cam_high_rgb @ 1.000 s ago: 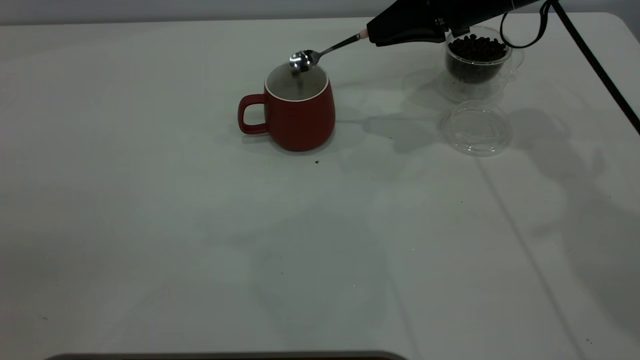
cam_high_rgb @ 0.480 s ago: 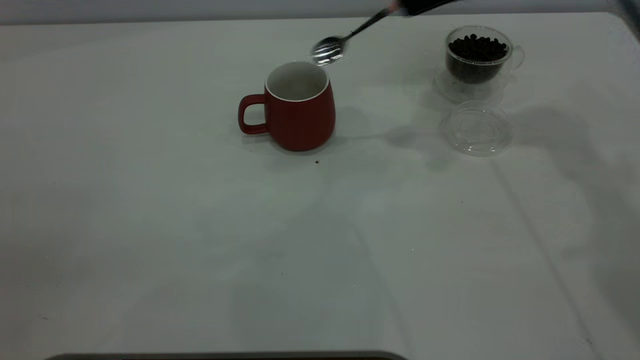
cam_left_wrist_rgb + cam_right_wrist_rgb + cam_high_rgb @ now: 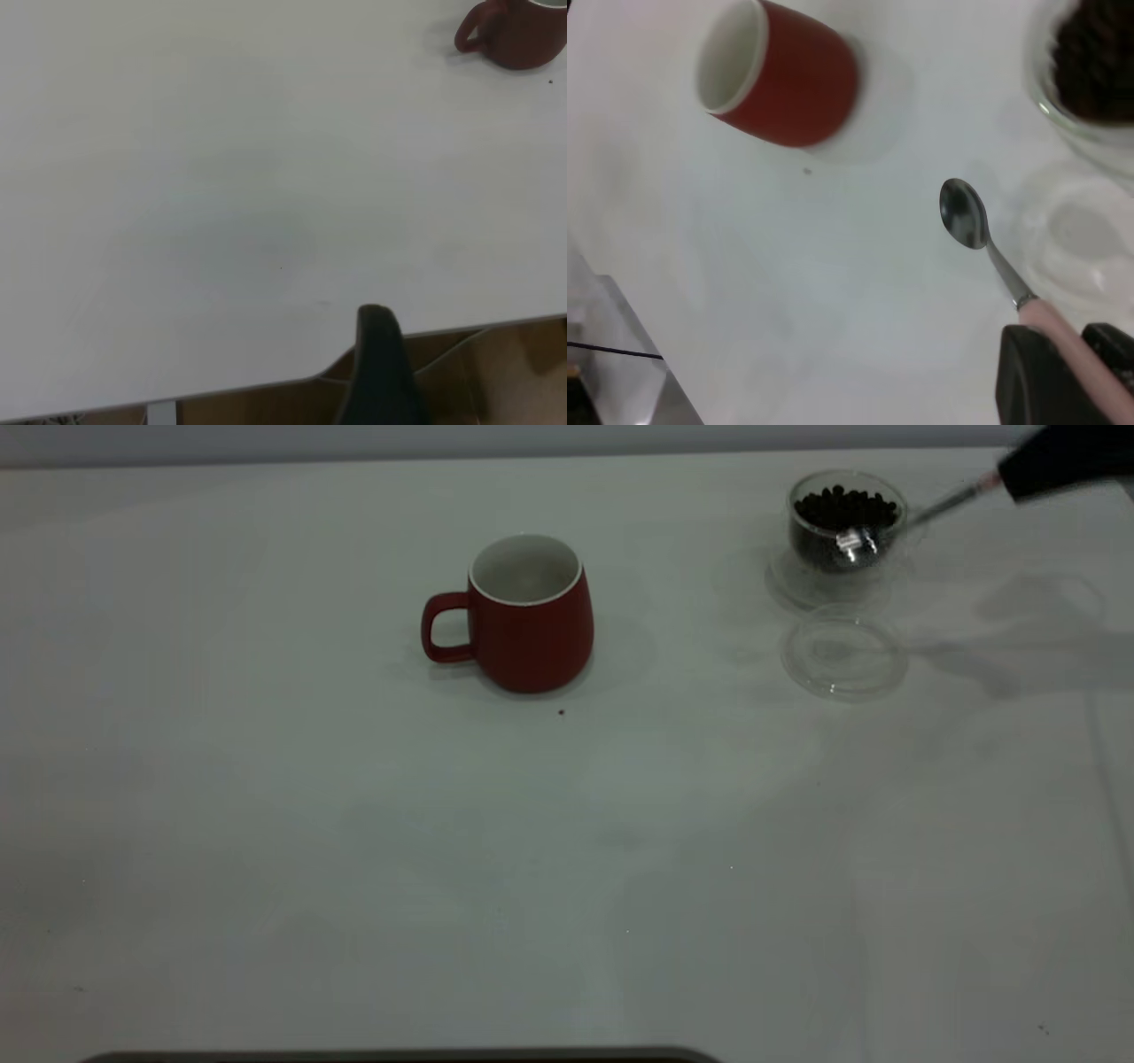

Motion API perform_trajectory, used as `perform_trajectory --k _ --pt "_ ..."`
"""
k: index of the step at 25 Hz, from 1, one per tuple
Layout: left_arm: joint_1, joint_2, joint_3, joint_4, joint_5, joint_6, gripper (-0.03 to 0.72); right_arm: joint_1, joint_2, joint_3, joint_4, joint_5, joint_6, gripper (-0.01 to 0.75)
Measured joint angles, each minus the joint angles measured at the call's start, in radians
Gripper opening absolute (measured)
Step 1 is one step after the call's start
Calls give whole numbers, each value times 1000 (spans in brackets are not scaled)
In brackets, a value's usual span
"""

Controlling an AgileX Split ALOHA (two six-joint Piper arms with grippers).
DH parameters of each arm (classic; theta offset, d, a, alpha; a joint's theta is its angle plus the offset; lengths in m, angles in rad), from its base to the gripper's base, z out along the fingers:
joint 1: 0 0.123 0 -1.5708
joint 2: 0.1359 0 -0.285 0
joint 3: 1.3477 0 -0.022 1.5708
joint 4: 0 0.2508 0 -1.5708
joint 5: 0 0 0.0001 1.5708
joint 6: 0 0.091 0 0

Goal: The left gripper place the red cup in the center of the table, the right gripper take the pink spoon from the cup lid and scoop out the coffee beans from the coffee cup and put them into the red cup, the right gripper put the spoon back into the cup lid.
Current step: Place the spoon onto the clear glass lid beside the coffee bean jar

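Red cup stands upright mid-counter, handle facing left. At far right we see the right gripper, its fingers clamped on the pink spoon, whose bowl hangs before the coffee cup of coffee beans, with the cup lid just nearer. We cannot tell how the left gripper's fingers stand.

right gripper: matte black, tapered casing; jaws flat black plates.

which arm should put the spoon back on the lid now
Right. Its end effector already grips the spoon near the lid; the left end effector is parked at the table edge.
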Motion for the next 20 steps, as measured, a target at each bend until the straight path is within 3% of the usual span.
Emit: perform_trajectory --k 6,20 --pt "0 0 0 0 0 0 587 -34 94 0 10 -4 4 95" --pt "0 0 0 0 0 0 587 -18 253 0 175 -9 -34 95"
